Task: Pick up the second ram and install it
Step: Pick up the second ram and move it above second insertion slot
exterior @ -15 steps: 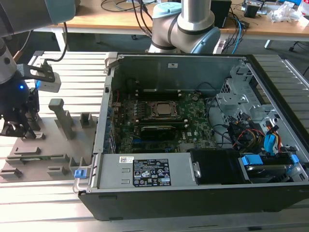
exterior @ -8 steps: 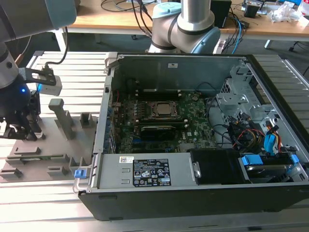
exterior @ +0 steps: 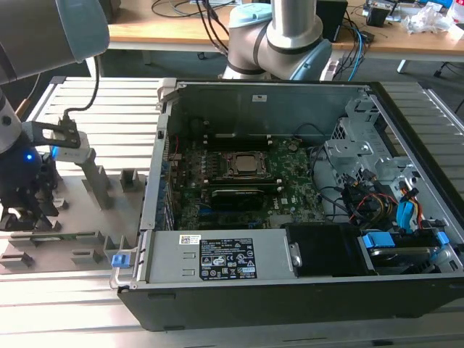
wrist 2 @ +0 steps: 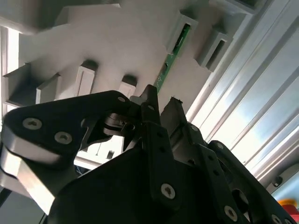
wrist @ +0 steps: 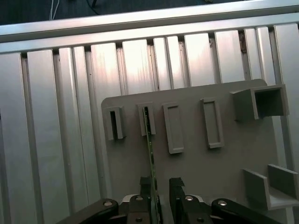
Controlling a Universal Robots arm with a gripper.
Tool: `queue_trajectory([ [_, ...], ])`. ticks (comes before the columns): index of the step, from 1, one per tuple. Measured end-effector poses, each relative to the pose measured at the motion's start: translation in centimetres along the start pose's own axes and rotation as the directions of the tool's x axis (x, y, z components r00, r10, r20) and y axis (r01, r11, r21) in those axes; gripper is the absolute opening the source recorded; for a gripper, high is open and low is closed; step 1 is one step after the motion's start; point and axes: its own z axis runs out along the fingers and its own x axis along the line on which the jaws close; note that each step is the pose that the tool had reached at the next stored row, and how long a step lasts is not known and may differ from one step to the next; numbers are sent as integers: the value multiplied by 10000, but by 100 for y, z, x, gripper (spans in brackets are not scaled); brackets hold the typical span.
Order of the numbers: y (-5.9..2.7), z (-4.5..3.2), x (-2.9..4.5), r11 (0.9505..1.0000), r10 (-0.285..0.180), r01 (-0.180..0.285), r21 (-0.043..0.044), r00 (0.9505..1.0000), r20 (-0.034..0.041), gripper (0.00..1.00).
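A ribbed tabletop of silver aluminium slats (exterior: 65, 308) carries a flat grey fixture plate (exterior: 87, 217) at the exterior view's left. An open black computer case (exterior: 254, 308) sits close beside the plate, at the exterior view's right. Behind them a wooden desk (exterior: 167, 29) strewn with cables crosses the room, and the grey-and-blue arm base (exterior: 279, 36) stands between desk and case. Inside the case lie a green motherboard (exterior: 290, 192) and a square metal-framed CPU socket (exterior: 246, 165).

The black pincer (exterior: 27, 214) hangs low over the plate, well apart from the case. In both wrist views its jaws stand apart with a gap between them, gripping nothing. The second ram (wrist: 149, 140), a thin long green circuit-board stick, stands on edge on the plate. Its far end sits in one of a row of grey slotted upright blocks (wrist: 174, 128), and its near end reaches the pincer (wrist: 162, 184) close by one finger. Whether they touch I cannot tell. In the second wrist view the second ram (wrist 2: 174, 52) runs from its block to the pincer (wrist 2: 162, 103).

Neighbouring blocks flank the stick's slot on both sides. Past the plate's rounded corner, bare slats spread along two of its edges.
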Motion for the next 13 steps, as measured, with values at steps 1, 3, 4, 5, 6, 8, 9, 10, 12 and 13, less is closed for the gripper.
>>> queue_trajectory([
  [1, -2, 33, 2, 10000, -18, 18, 1, 10000, -10, 30],
  [3, -6, 84, 13, 10000, -59, 59, 1, 10000, -22, 30],
  [4, -7, 100, 18, 10000, -76, 76, 1, 10000, -22, 30],
  [5, -9, 131, 26, 9999, -122, 122, 1, 9999, -26, 30],
  [6, -12, 167, 35, 9998, -183, 183, 1, 9998, -30, 30],
  [8, -14, 210, 43, 9997, -233, 233, -1, 9997, -33, 30],
  [9, -16, 241, 43, 9996, -268, 268, -1, 9996, -35, 30],
  [10, -18, 292, 44, 9993, -367, 367, -2, 9993, -38, 30],
  [12, -22, 357, 45, 9985, -549, 549, -3, 9985, -46, 30],
  [13, -22, 386, 45, 9979, -651, 651, -5, 9979, -51, 30],
])
